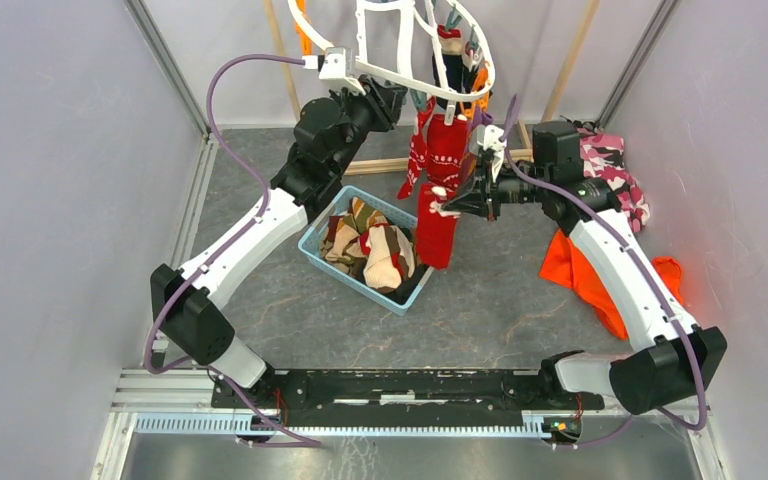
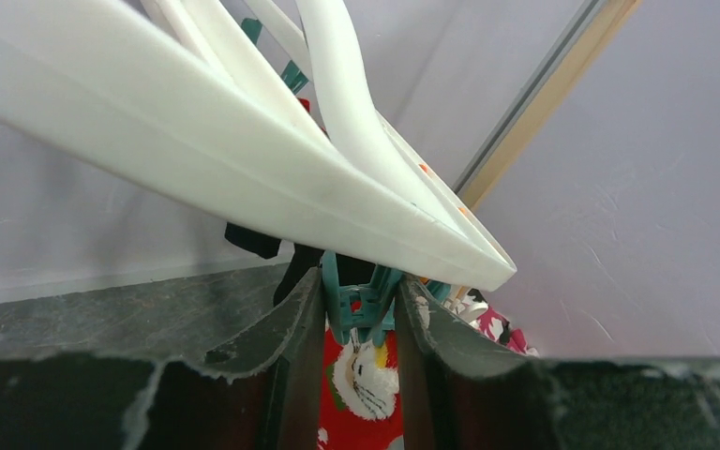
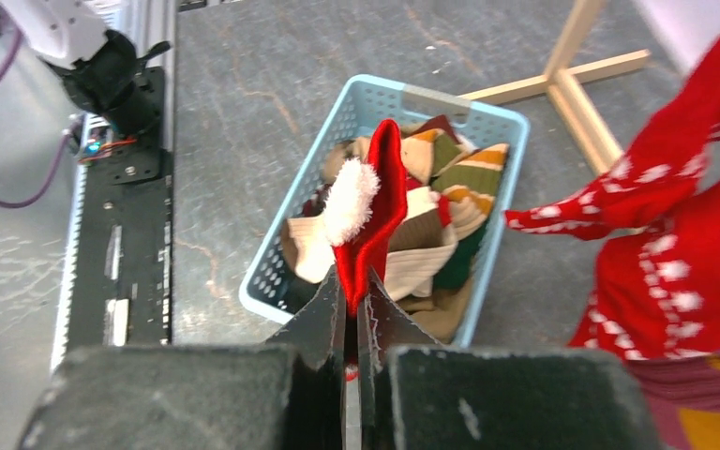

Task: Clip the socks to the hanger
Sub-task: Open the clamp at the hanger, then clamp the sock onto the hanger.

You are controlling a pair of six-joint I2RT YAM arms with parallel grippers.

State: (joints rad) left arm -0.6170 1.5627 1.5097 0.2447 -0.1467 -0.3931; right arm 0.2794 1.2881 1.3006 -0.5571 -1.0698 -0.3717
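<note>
Our chief worry is the teal clip (image 2: 361, 302) under the hanger (image 2: 244, 159). Our left gripper (image 2: 361, 314) is closed on it, a finger pressed to each side. If that squeeze slips off the small handles, the clip could snap shut before the sock is in. The hanger seems to hang free, so a sideways push might swing it and carry the clip off line.

Our right gripper (image 3: 352, 298) is clamped tight on the red sock (image 3: 380, 202) with the white pompom, holding only a narrow fold. A tug against the clip might pull it loose, and it would drop toward the basket (image 3: 450, 97) below the hanger.

The sock hangs just below the hanger's rim, beside the patterned red sock (image 1: 447, 145) already clipped there. It is near the left gripper but apart from the clip.
</note>
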